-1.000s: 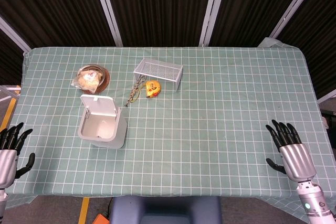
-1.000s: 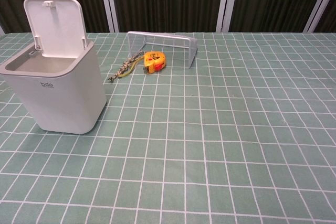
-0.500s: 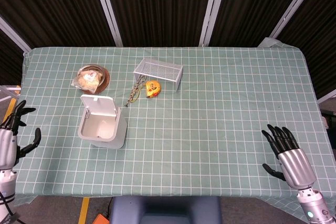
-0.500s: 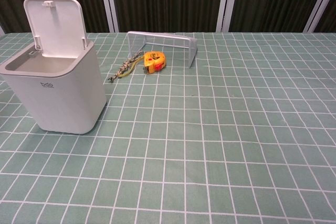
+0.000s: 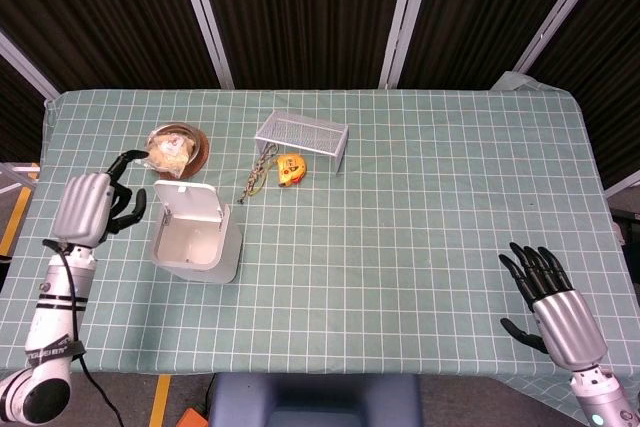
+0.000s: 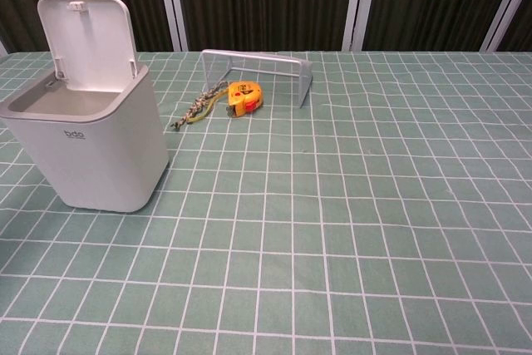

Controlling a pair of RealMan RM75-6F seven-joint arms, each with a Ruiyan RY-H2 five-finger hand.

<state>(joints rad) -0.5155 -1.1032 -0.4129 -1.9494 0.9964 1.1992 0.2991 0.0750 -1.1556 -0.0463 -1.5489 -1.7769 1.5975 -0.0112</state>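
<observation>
Head view: my left hand (image 5: 95, 205), fingers apart and holding nothing, nears the wrapped bun (image 5: 168, 150); I might knock the open bin (image 5: 195, 237) beside it.

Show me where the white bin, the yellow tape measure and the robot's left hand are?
white bin (image 6: 100, 155), chest view, front wall.
yellow tape measure (image 6: 243, 97), chest view, its case.
left hand (image 5: 92, 207), head view, back of the hand.

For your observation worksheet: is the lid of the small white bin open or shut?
Open. The lid of the white bin stands upright behind its mouth, and the head view shows the bare inside.
</observation>
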